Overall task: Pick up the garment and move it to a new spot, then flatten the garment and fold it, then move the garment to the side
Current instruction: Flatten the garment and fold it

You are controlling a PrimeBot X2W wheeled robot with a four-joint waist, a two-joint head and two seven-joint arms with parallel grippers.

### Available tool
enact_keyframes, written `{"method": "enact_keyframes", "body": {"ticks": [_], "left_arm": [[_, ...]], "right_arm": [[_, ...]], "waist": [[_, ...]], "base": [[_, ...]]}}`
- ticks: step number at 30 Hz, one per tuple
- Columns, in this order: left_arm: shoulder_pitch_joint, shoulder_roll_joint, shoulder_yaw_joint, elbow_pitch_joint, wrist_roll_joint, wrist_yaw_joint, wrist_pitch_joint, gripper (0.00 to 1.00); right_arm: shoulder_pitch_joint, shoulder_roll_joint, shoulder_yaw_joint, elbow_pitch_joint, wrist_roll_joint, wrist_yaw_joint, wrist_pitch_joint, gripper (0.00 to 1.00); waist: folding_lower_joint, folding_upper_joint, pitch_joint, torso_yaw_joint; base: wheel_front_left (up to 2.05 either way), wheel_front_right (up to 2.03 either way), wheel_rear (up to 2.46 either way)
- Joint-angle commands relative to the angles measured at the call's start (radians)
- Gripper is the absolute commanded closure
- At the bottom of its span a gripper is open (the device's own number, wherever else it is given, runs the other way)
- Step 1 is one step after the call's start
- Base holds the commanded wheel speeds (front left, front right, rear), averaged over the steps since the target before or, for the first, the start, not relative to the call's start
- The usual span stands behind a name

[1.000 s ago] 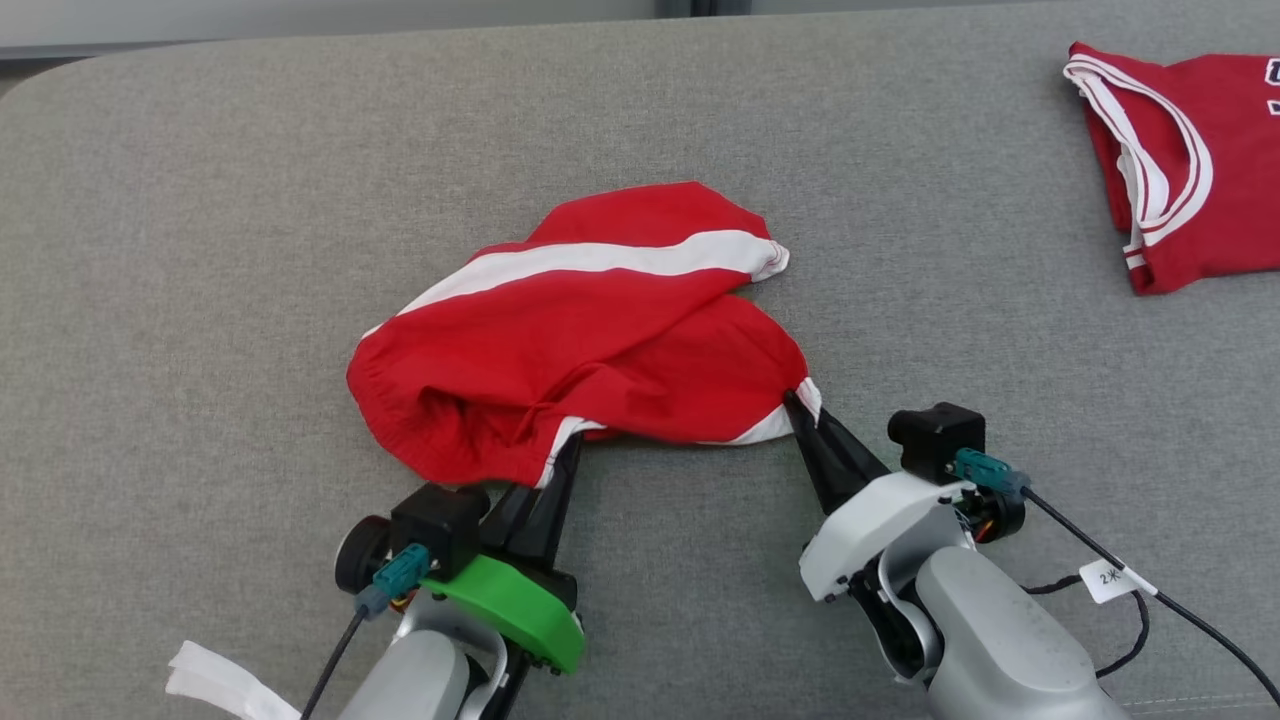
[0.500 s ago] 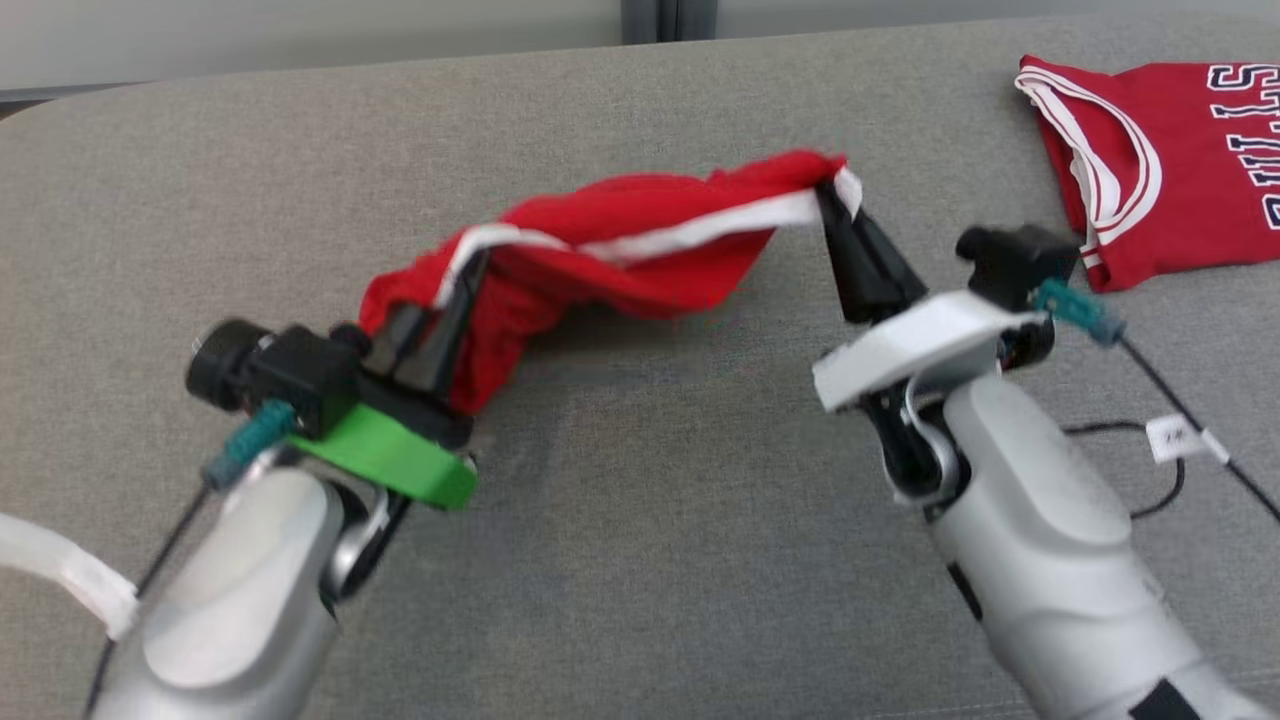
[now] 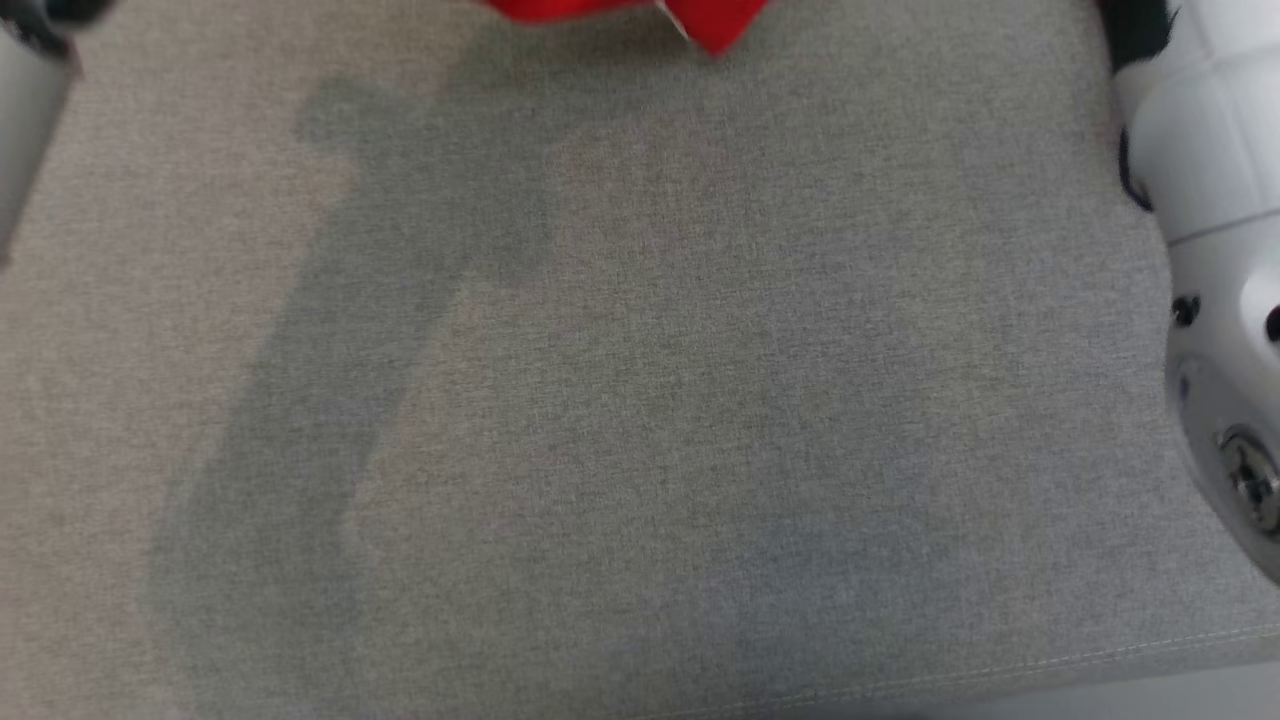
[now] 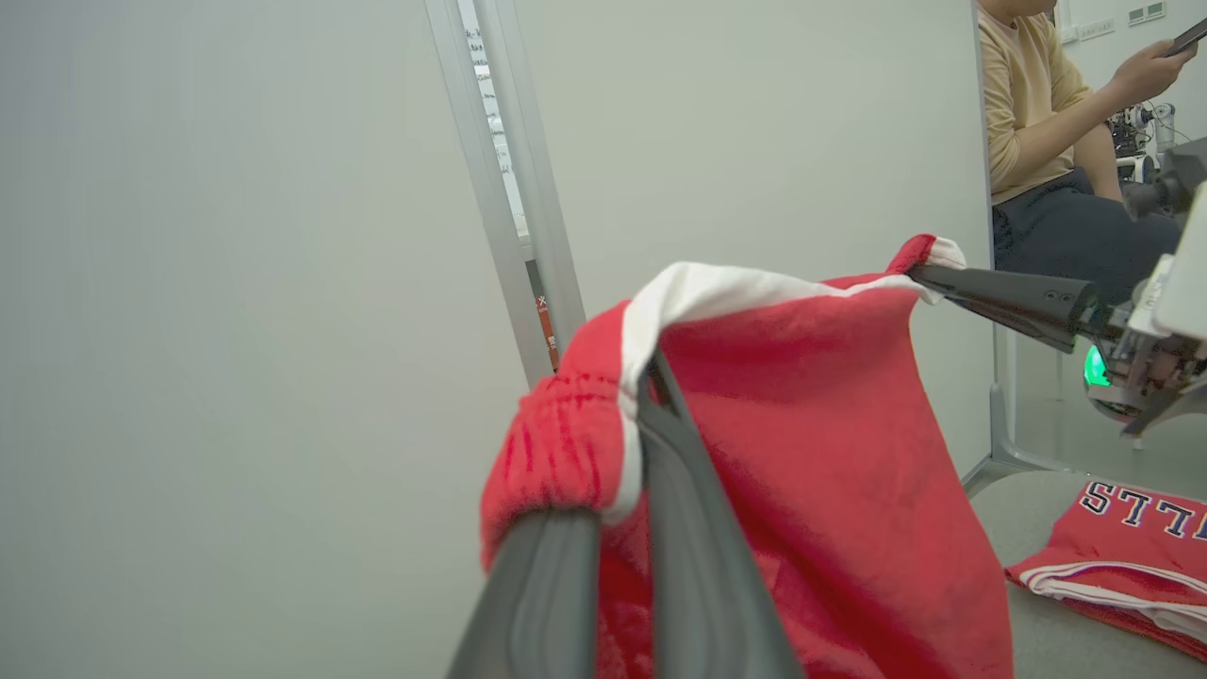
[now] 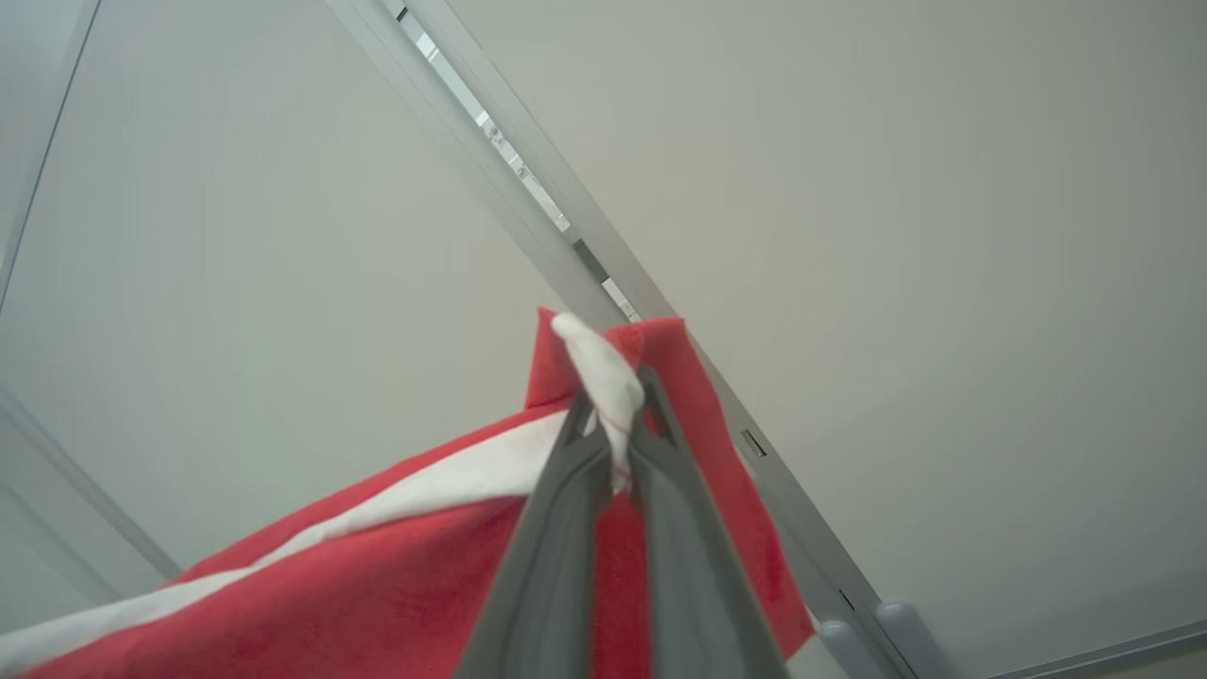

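Garment [image 4: 830, 453] (red) hangs between raised left tool [image 4: 647, 377] and right tool [image 5: 613, 420], both clamped on it.

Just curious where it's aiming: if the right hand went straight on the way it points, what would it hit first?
Beyond the red garment pinched in the right hand, the way looks free up to the pale wall, probably near its metal strip; depth is unclear.
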Motion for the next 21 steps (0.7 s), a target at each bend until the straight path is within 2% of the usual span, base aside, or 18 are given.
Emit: {"method": "enact_keyframes", "body": {"ticks": [1,5,10,14,21], "left_arm": [[-0.079,-0.003,-0.015,0.026,-0.027,-0.002,-0.009,1.00],[-0.232,-0.014,-0.082,0.069,-0.071,-0.002,-0.033,1.00],[-0.266,-0.014,-0.143,0.065,-0.123,-0.002,-0.058,1.00],[-0.175,0.002,-0.161,0.035,-0.117,-0.002,-0.061,1.00],[0.220,-0.002,-0.064,-0.085,-0.049,-0.002,-0.062,1.00]], "right_arm": [[-0.064,-0.003,-0.009,0.041,0.015,0.000,-0.017,1.00],[-0.207,-0.002,-0.032,0.112,0.067,0.000,-0.043,1.00],[-0.225,-0.001,0.031,0.125,0.107,0.000,-0.054,1.00],[-0.133,-0.002,0.117,0.114,0.139,0.000,-0.056,1.00],[0.152,-0.005,0.269,0.051,0.165,0.000,-0.055,1.00]], "waist": [[-0.0001,0.0000,0.107,-0.039],[-0.0001,0.0000,0.135,-0.046],[-0.0001,0.0000,0.147,-0.041],[-0.0001,0.0000,0.143,-0.036],[-0.0001,0.0000,0.084,-0.037]], "base": [[0.00,0.00,0.00],[0.00,0.00,0.00],[0.00,0.00,0.00],[0.00,0.00,0.00],[0.00,0.00,0.00]]}}
